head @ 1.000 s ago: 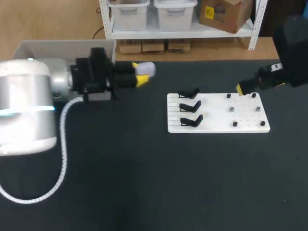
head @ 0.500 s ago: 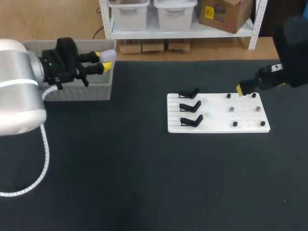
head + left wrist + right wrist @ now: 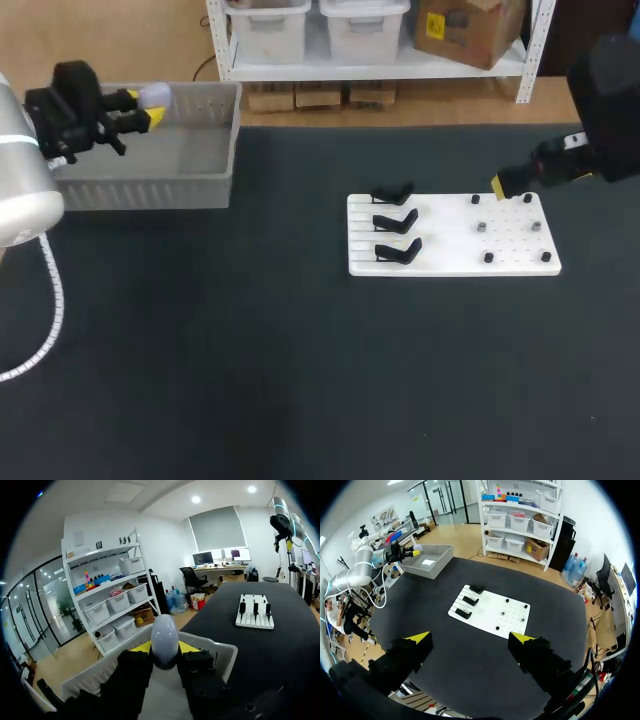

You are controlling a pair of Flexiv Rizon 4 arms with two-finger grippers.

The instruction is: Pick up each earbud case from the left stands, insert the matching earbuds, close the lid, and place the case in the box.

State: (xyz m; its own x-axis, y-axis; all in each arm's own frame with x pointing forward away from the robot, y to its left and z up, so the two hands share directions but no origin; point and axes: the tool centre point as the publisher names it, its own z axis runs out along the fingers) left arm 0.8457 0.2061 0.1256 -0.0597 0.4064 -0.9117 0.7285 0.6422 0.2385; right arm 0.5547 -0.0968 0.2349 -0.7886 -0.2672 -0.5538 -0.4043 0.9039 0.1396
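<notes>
My left gripper (image 3: 142,108) is shut on a pale, rounded earbud case (image 3: 156,95) and holds it above the grey box (image 3: 205,178) at the table's far left. In the left wrist view the case (image 3: 165,639) sits upright between the yellow fingertips (image 3: 142,647), over the box's rim (image 3: 220,652). The white board (image 3: 450,262) carries three bare black stands (image 3: 397,220) on its left side and several small dark and grey pieces (image 3: 481,227) on its right. My right gripper (image 3: 470,639) is open and holds nothing, high above the board (image 3: 492,614).
The box stands at the table's back left corner. In the head view one yellow tip of my right gripper (image 3: 498,186) shows at the board's far right edge, the other only as a sliver. The black tabletop (image 3: 300,380) stretches bare between box and board.
My left arm has swung to the left with the case, from mid-table to above the grey box. The right arm has stayed put.
</notes>
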